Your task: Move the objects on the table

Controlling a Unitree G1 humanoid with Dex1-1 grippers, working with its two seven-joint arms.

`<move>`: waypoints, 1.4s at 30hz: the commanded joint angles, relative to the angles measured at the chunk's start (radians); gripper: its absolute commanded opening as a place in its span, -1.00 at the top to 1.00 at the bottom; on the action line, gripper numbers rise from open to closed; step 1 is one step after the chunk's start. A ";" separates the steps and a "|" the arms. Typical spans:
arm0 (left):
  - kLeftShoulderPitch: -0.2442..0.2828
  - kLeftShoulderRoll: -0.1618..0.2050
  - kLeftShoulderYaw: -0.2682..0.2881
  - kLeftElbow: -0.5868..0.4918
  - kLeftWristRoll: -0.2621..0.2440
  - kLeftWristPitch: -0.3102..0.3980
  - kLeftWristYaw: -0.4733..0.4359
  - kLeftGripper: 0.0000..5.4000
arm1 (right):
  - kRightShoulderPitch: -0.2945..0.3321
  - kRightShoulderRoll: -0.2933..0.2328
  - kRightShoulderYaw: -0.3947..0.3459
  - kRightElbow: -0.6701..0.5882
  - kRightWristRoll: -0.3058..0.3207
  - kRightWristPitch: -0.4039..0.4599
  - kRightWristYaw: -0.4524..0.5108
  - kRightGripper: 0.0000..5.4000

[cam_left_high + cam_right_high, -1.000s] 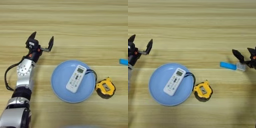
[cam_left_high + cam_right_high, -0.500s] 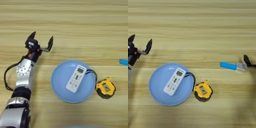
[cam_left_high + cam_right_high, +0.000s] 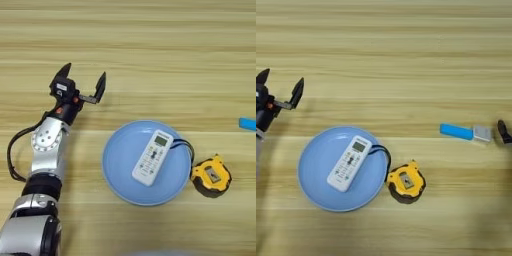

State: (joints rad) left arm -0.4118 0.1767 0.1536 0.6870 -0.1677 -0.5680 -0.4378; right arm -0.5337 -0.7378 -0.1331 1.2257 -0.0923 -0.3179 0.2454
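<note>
The left claw (image 3: 82, 82) hovers with fingers spread wide, up-left of the light-blue plate (image 3: 120, 175). A white remote (image 3: 152, 157) lies on the plate; the yellow tape measure (image 3: 405, 181) touches its right rim. The blue bar (image 3: 457, 131) lies well right on the worktop (image 3: 406, 50), where only a tip of the right claw (image 3: 503, 132) shows; I cannot tell its state.

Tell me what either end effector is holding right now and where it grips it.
Nothing. The left end effector is open over bare table; only a tip of the right end effector shows.
</note>
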 commanded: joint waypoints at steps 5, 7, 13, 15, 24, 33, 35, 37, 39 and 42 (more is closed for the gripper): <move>-0.012 0.006 0.003 -0.006 -0.014 0.004 -0.004 -1.00 | 0.027 0.003 0.033 0.009 -0.022 -0.046 0.035 -0.98; -0.011 0.005 0.003 -0.007 -0.014 0.004 -0.003 -1.00 | 0.032 0.011 0.042 0.006 -0.027 -0.063 0.049 -0.98; -0.011 0.000 0.012 -0.008 -0.039 0.024 -0.013 -1.00 | 0.043 0.037 0.079 -0.015 -0.046 -0.122 0.085 -0.98; -0.011 0.001 0.010 -0.009 -0.044 0.027 -0.014 -1.00 | 0.045 0.041 0.091 -0.019 -0.053 -0.134 0.087 -0.98; -0.008 -0.003 0.017 -0.018 -0.073 0.057 -0.026 -1.00 | 0.047 0.069 0.125 -0.072 -0.063 -0.182 0.099 -0.98; -0.009 -0.015 0.028 -0.018 -0.107 0.097 -0.039 -1.00 | 0.038 0.107 0.160 -0.127 -0.082 -0.195 0.095 -0.98; -0.008 -0.016 0.029 -0.020 -0.110 0.101 -0.038 -1.00 | 0.041 0.115 0.166 -0.148 -0.083 -0.202 0.100 -0.98; -0.007 -0.016 0.028 -0.020 -0.110 0.103 -0.036 -1.00 | 0.045 0.122 0.172 -0.175 -0.084 -0.207 0.104 -0.98; -0.006 -0.016 0.026 -0.017 -0.102 0.103 -0.027 -1.00 | 0.054 0.129 0.179 -0.212 -0.082 -0.210 0.110 -0.98; -0.008 -0.012 0.019 0.002 -0.063 0.096 0.020 -1.00 | 0.071 0.138 0.190 -0.276 -0.085 -0.209 0.117 -0.98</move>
State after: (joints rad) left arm -0.4117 0.1629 0.1808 0.6788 -0.2618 -0.4777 -0.4458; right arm -0.4793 -0.6070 0.0444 0.9908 -0.1696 -0.5253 0.3494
